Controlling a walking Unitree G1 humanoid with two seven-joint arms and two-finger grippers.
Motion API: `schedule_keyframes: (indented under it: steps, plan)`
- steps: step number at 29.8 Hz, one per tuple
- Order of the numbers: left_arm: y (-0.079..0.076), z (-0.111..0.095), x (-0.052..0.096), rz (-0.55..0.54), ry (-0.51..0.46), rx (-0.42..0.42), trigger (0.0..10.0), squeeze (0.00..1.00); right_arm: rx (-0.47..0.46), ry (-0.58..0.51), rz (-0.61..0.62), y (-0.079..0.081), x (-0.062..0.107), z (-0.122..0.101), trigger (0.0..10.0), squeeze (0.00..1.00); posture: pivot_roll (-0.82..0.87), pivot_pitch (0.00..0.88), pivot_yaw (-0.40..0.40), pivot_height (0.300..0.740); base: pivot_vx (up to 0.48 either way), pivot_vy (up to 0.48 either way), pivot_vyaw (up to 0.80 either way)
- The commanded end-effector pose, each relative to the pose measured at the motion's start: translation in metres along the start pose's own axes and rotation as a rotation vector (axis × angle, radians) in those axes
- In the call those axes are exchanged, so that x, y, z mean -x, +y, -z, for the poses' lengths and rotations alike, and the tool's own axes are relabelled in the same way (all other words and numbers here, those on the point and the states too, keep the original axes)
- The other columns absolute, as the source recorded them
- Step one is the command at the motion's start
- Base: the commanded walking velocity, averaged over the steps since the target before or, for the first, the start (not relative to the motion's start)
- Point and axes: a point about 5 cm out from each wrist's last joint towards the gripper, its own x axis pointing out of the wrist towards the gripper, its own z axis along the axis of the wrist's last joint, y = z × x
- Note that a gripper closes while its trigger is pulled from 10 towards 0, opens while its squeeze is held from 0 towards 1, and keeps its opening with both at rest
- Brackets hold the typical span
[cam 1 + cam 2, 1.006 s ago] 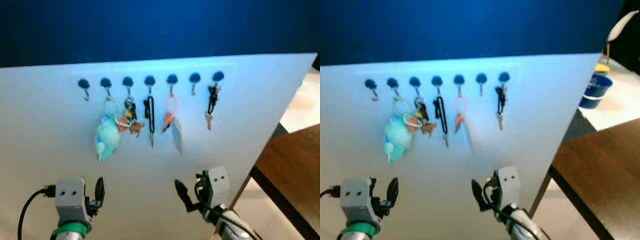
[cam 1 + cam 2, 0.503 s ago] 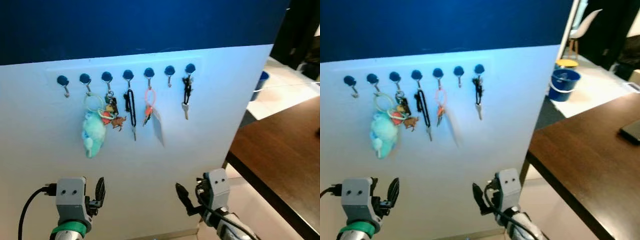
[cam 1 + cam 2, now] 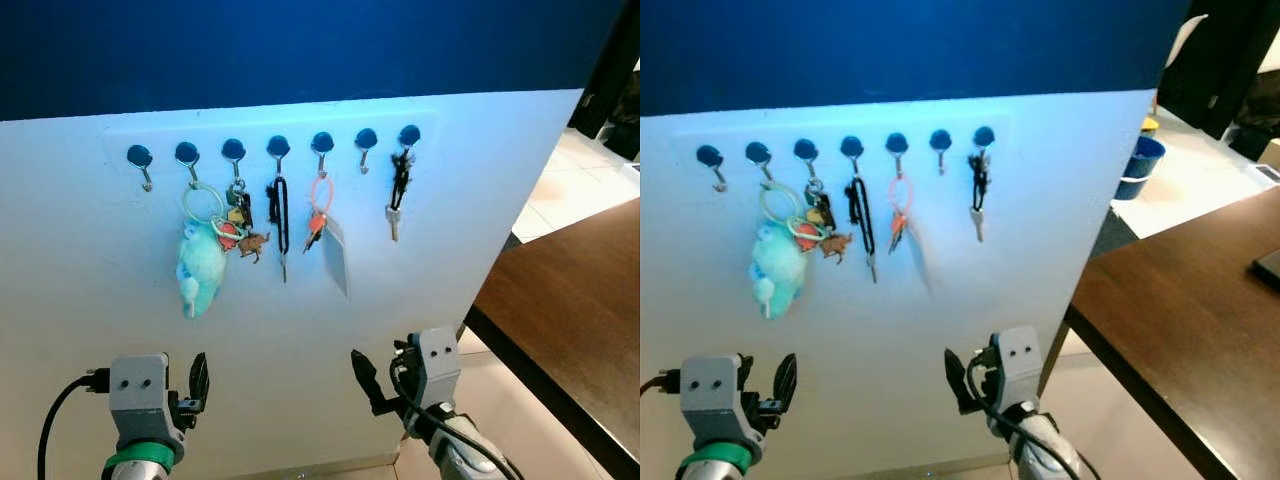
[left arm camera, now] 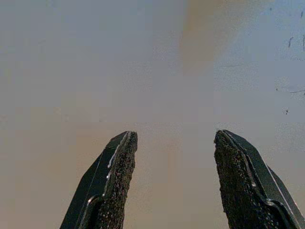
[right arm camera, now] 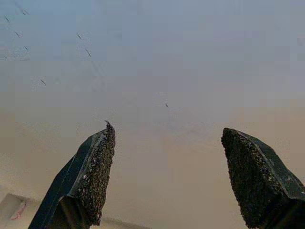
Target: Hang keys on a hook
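A row of blue-capped hooks [image 3: 278, 146] runs across a white board [image 3: 100, 260]. Hanging from them are a teal plush keychain [image 3: 200, 270], a small key cluster [image 3: 240, 225], a black carabiner with a key [image 3: 282, 215], a pink ring with a red key and white tag [image 3: 322, 215], and a dark key set [image 3: 397, 195] on the last hook. The first hook [image 3: 140, 155] and sixth hook [image 3: 366, 138] are bare. My left gripper [image 4: 174, 136] and right gripper [image 5: 167, 131] are low in front of the board, both open with nothing between the fingers.
A dark brown table [image 3: 580, 300] stands to the right of the board, its edge close to my right arm. A blue bucket [image 3: 1140, 165] sits on the pale floor behind the board's right edge. A dark blue wall [image 3: 300, 50] rises above the board.
The whole picture has shifted, so the camera moved: the board and hooks now sit further right in view than half a second ago. Both grippers keep their pose.
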Motion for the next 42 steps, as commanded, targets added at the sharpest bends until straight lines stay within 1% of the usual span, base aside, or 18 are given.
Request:
schedule_keyframes:
  steps: [1, 8, 11, 16, 19, 24, 26, 33, 42]
  plan:
    - [0.0018, 0.0012, 0.0035, -0.013, 0.003, -0.012, 10.0, 0.00, -0.002, 0.007, -0.009, 0.0027, 0.0008, 0.0039, 10.0, 0.00, -0.19, 0.072, 0.123, 0.740, 0.000, 0.000, 0.00]
    - [0.0002, 0.0012, 0.0044, -0.001, 0.004, -0.018, 10.0, 0.00, 0.003, 0.008, -0.022, 0.0063, -0.0041, 0.0032, 10.0, 0.00, -0.19, 0.065, 0.122, 0.740, 0.000, 0.000, 0.00]
    - [-0.0003, 0.0015, 0.0046, 0.005, 0.005, -0.020, 10.0, 0.00, 0.008, 0.010, -0.018, 0.0057, -0.0040, 0.0031, 10.0, 0.00, -0.19, 0.065, 0.122, 0.740, 0.000, 0.000, 0.00]
    - [-0.0013, 0.0031, 0.0056, 0.019, 0.014, -0.018, 10.0, 0.00, 0.022, 0.034, 0.030, -0.0014, 0.0002, 0.0076, 10.0, 0.00, -0.20, 0.068, 0.127, 0.740, 0.000, 0.000, 0.00]
    - [-0.0016, 0.0028, 0.0054, 0.021, 0.014, -0.016, 10.0, 0.00, 0.024, 0.033, 0.032, -0.0019, 0.0010, 0.0084, 10.0, 0.00, -0.19, 0.072, 0.129, 0.740, 0.000, 0.000, 0.00]
    - [-0.0027, -0.0009, 0.0045, 0.022, -0.005, -0.017, 10.0, 0.00, 0.003, 0.009, 0.010, 0.0020, 0.0003, 0.0059, 10.0, 0.00, -0.19, 0.075, 0.128, 0.740, 0.000, 0.000, 0.00]
    - [-0.0012, -0.0036, 0.0025, 0.008, -0.020, -0.017, 10.0, 0.00, 0.007, -0.001, 0.000, 0.0037, -0.0016, 0.0037, 10.0, 0.00, -0.19, 0.079, 0.127, 0.740, 0.000, 0.000, 0.00]
    - [0.0026, -0.0047, 0.0010, -0.013, -0.024, -0.019, 10.0, 0.00, 0.007, -0.008, 0.005, 0.0026, -0.0021, 0.0011, 10.0, 0.00, -0.19, 0.088, 0.122, 0.740, 0.000, 0.000, 0.00]
    - [0.0042, -0.0053, 0.0025, -0.016, -0.024, -0.022, 10.0, 0.00, 0.005, -0.006, -0.003, 0.0020, -0.0019, 0.0022, 10.0, 0.00, -0.19, 0.085, 0.125, 0.740, 0.000, 0.000, 0.00]
